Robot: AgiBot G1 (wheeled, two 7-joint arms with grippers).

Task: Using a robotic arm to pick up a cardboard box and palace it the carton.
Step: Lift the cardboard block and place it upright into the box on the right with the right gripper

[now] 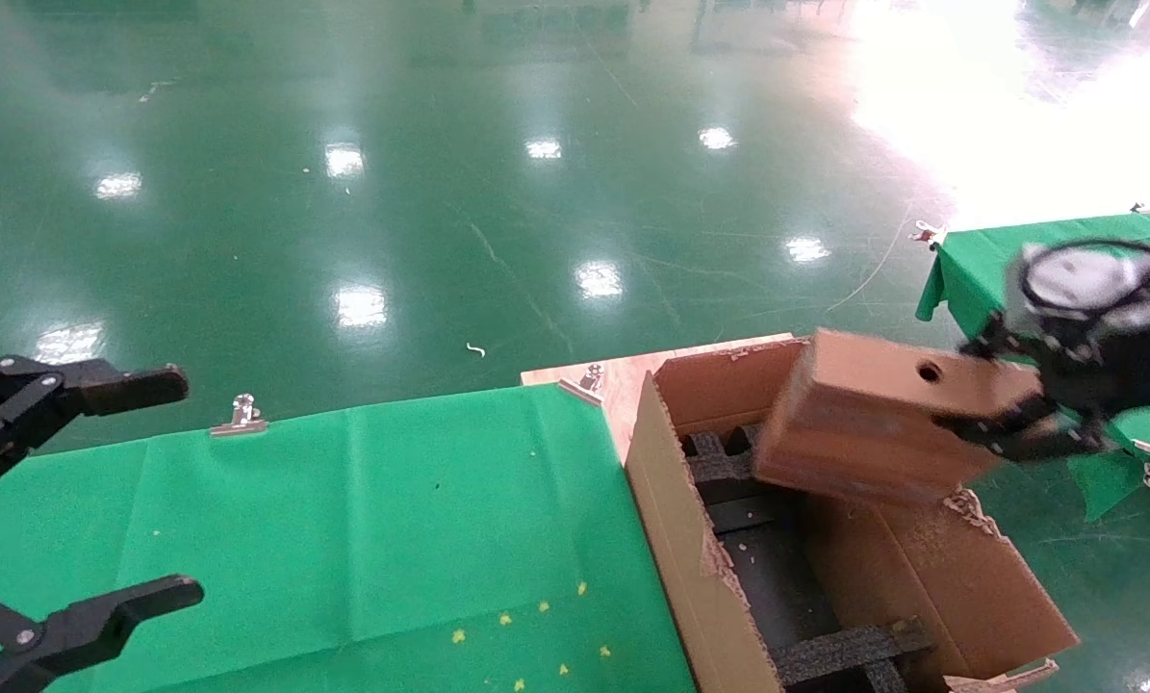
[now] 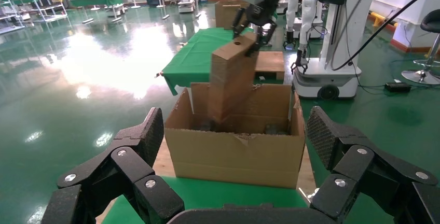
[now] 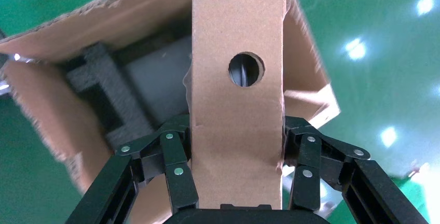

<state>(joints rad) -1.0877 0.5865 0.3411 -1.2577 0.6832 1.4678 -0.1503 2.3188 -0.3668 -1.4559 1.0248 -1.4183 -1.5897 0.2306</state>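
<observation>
right gripper [image 1: 1022,409] clamps the cardboard box [image 1: 873,423] by its right end, holding it tilted over the far end of the open carton [image 1: 676,549], low end dipping inside. left gripper [image 1: 103,500] hangs spread wide over the green table [image 1: 372,539] at near left.

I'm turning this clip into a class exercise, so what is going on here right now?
The right gripper is clamped on the small cardboard box and holds it tilted over the open carton, its lower end just inside, above the black foam inserts. The left gripper waits open over the green cloth, empty.
</observation>
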